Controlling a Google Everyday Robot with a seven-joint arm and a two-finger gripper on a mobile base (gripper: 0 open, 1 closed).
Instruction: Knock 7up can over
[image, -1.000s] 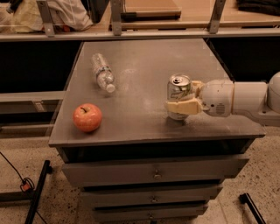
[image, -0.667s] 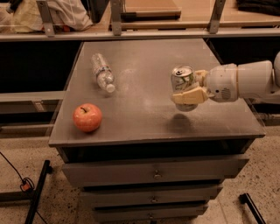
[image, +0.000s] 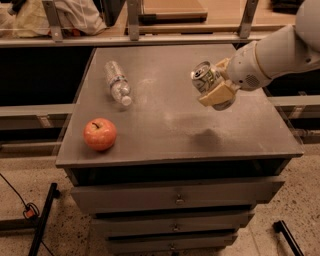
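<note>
The 7up can is a small silver can with a pull-tab top. It is tilted to the left and held up in the air above the right part of the grey cabinet top. My gripper comes in from the right on a white arm and is shut on the can, with one cream finger across its front. The can's shadow lies on the cabinet top below it.
A clear plastic water bottle lies on its side at the back left of the cabinet top. A red apple sits at the front left. Drawers are below the top. A shelf with a rail runs behind the cabinet.
The gripper has lifted the can off the cabinet top, moved it up and a little back, and the can has tipped further to the left.
</note>
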